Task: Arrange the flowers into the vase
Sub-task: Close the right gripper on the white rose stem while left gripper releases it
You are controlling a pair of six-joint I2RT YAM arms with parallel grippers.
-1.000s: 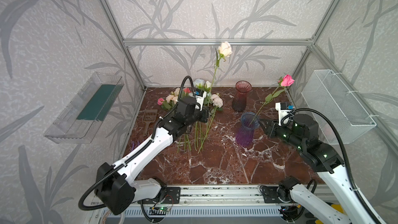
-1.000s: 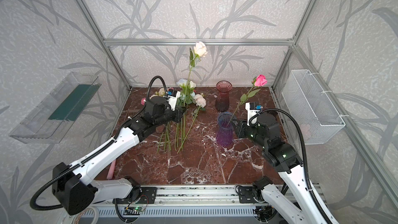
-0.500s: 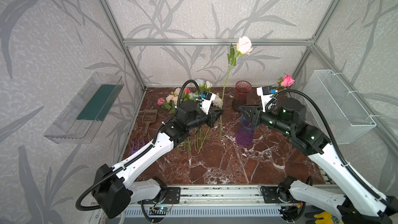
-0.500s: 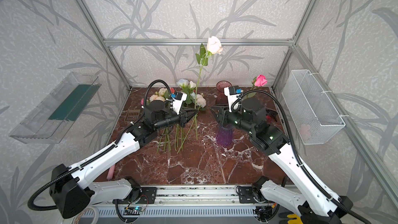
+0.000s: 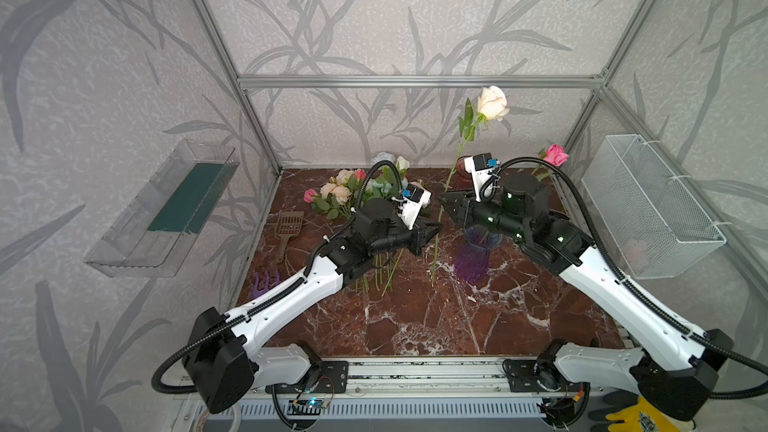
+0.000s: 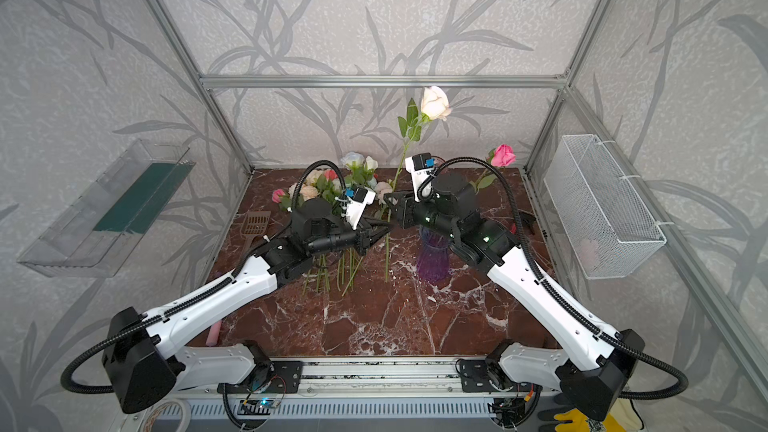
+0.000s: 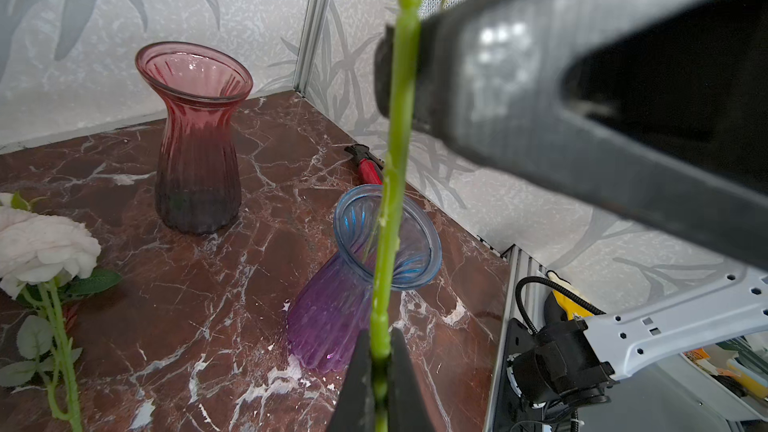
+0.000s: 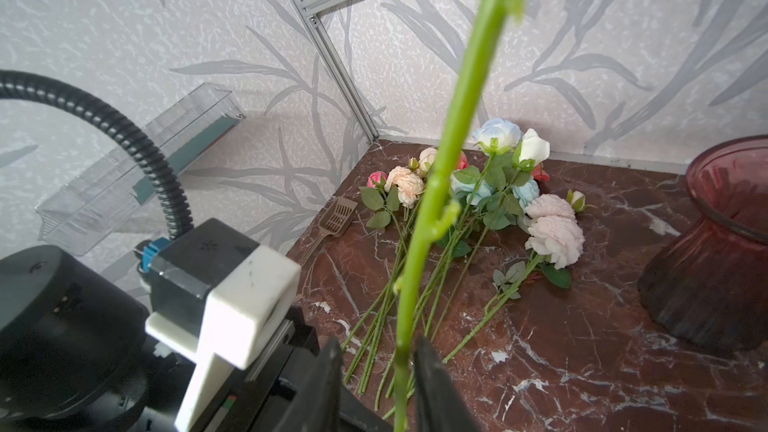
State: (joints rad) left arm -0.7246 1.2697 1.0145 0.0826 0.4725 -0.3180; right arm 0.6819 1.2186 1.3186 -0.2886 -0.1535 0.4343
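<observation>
Cream rose on long green stem (image 7: pixel 392 184): both wrist views crop its head.
Dark red ribbed glass vase (image 5: pixel 460 170): in a top view you see only a sliver behind the right arm (image 5: pixel 519 218).

The table (image 5: pixel 415 326) is veined in white over dark red-brown marble. The walls (image 5: pixel 374 14) are printed with grey leaf sprays on pale grey. A cream rose (image 5: pixel 491 102) and a pink rose (image 5: pixel 555 155) are borne on green stems. The heaped flowers (image 8: pixel 478 201) are coloured peach, pink, white and pale blue. The purple vase (image 7: pixel 328 317) is rimmed in blue; the red vase (image 7: pixel 197 151) is darkened toward its base.
</observation>
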